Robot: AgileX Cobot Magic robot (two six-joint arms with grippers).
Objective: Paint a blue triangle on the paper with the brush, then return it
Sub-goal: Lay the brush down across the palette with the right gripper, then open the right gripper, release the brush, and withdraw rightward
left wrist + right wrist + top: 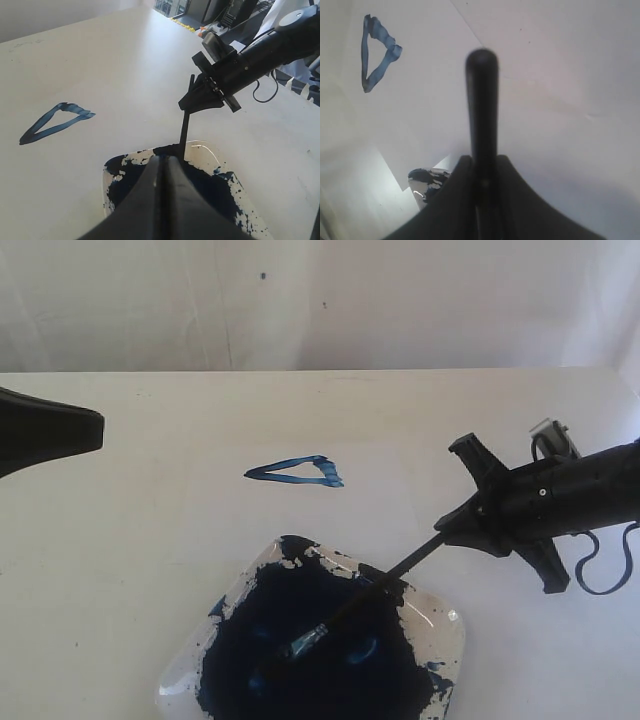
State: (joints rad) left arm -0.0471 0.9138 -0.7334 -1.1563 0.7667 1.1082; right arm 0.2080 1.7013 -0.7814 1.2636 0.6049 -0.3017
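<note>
Exterior view: brush in right pincer

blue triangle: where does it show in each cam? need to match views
Exterior view: the blue triangle sits near the centre of the picture, just beyond the paint tray.
Left wrist view: mid-left of the picture, with the tray at lower centre.
Right wrist view: upper-left corner of the picture; a bit of the tray shows low down.
Shared landmark: the paint tray, seen in all three.
</note>
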